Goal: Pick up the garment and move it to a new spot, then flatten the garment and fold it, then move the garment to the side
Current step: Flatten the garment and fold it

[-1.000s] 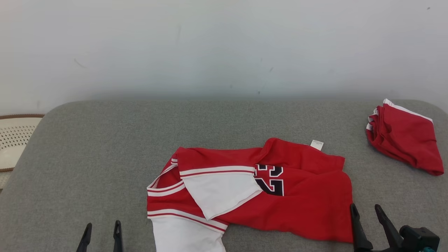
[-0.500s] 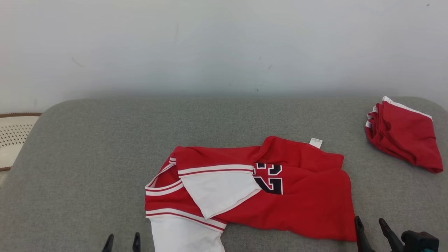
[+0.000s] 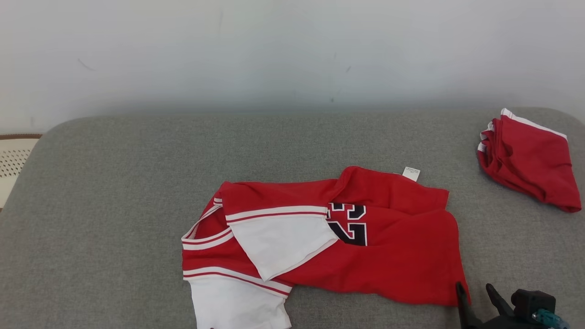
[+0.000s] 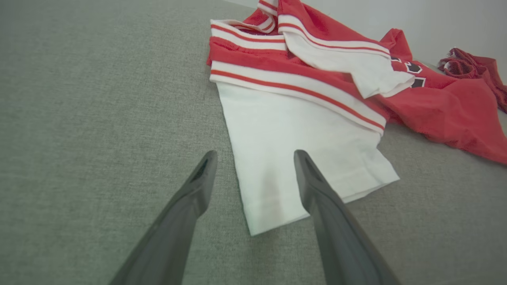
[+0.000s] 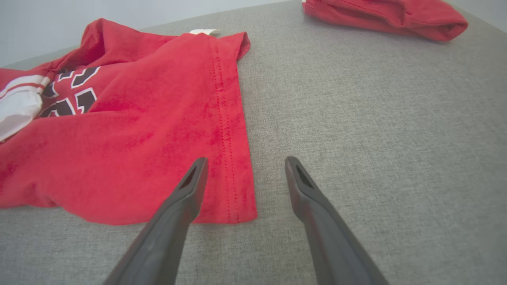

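The garment [image 3: 320,237] is a red jersey with white sleeves and a black number, lying crumpled on the grey cushion. In the left wrist view my left gripper [image 4: 254,158] is open. Its fingers [image 4: 186,209] straddle the left edge of the garment's white sleeve [image 4: 301,138], holding nothing. My right gripper [image 3: 474,288] is open at the lower right, just by the garment's red hem corner. In the right wrist view that gripper [image 5: 246,162] has the hem corner [image 5: 229,190] between its spread fingers, with nothing gripped.
A second red garment [image 3: 530,164] lies folded at the cushion's far right, also seen as a red bundle [image 5: 384,16] in the right wrist view. A cream perforated object [image 3: 11,160] sits beyond the cushion's left edge. A pale wall stands behind the grey cushion [image 3: 114,205].
The head camera has shifted, so the whole scene sits higher. My left gripper moved right toward the white sleeve and left the head view's bottom edge. My right gripper sits lower. The garment lies unchanged.
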